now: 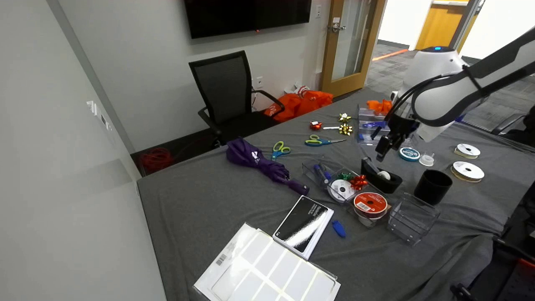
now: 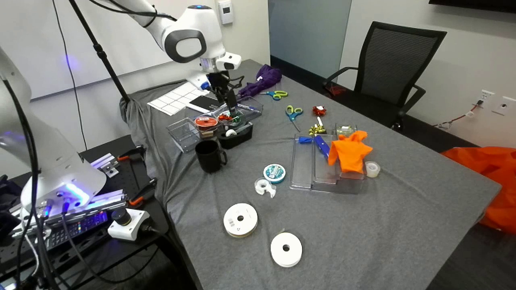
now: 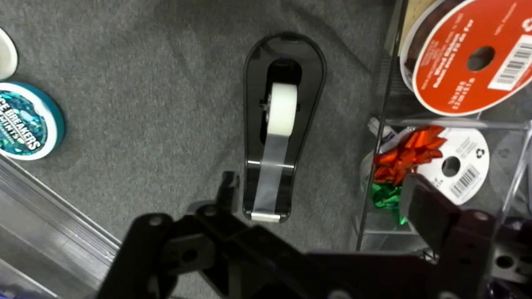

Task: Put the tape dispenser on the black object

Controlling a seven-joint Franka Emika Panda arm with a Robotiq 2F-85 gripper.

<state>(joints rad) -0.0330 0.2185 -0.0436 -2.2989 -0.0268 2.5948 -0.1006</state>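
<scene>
**Parted fingers (image 3: 428, 211) hung over the desk (image 1: 209, 200) near the tape dispenser (image 3: 306, 95)**

The two fingers stood wide apart. In the wrist view the narrow end of the tape dispenser showed between their tips, closer to one of them. The dispenser rested on the gray desk, a pale roll (image 3: 283, 110) seated in its black body and a strip of tape running to the cutting edge.

Near its wide end a black mug (image 2: 208, 157) stood upright. Along one side lay a clear divided tray (image 3: 496, 124) holding a red bow (image 3: 409, 153), a green bow (image 3: 385, 195) and a white spool (image 3: 469, 164), with a red-faced spool (image 3: 453, 85) at one end. Toward the opposite side sat a mints tin (image 3: 25, 124), its lid lettered Ice Breakers.

Farther out, in an exterior view, lay a flat black-topped box (image 1: 301, 223), a purple umbrella (image 1: 267, 165) and two pairs of scissors (image 1: 319, 142). In both exterior views an orange cloth (image 2: 350, 155) lay over a second clear tray (image 2: 301, 167), and two white-faced spools (image 2: 250, 221) rested flat. A mesh-backed chair (image 2: 397, 64) stood beyond the edge.
</scene>
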